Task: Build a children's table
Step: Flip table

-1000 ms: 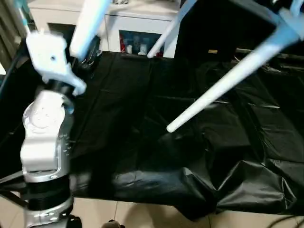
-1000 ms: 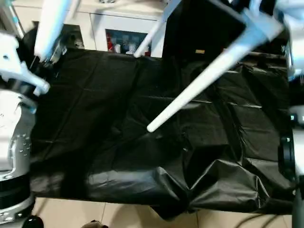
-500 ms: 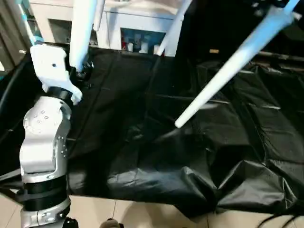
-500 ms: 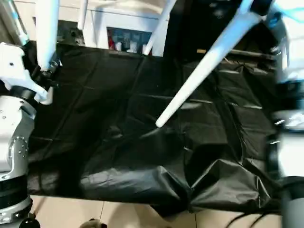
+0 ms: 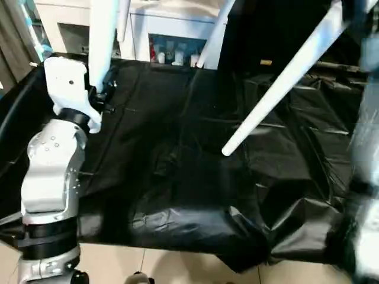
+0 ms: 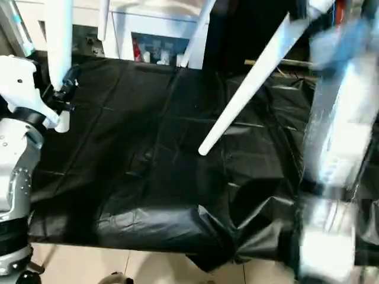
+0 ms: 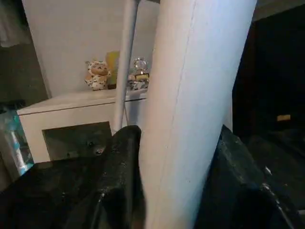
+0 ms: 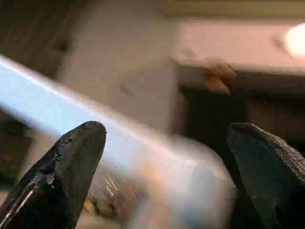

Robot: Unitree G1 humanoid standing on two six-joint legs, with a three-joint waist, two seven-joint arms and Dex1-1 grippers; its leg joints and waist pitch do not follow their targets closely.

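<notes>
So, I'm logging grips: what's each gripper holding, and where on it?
The left gripper clamps a white table leg near its lower end. The right gripper is open, holding nothing.

A wide black sheet (image 5: 195, 171) lay crumpled and creased over the work surface, its near edge hanging in folds above a floor of pale tiles (image 5: 177, 269) with dark grout lines. Behind it stood a white cabinet (image 5: 166, 26) with glass doors, small colourful items showing behind the panes. On its top, in the left wrist view, sat a small spotted toy figure (image 7: 97, 75) and a glittery ornament (image 7: 139, 67) against a plain pale wall (image 7: 71, 38). To the right of the cabinet the room was dark.
</notes>
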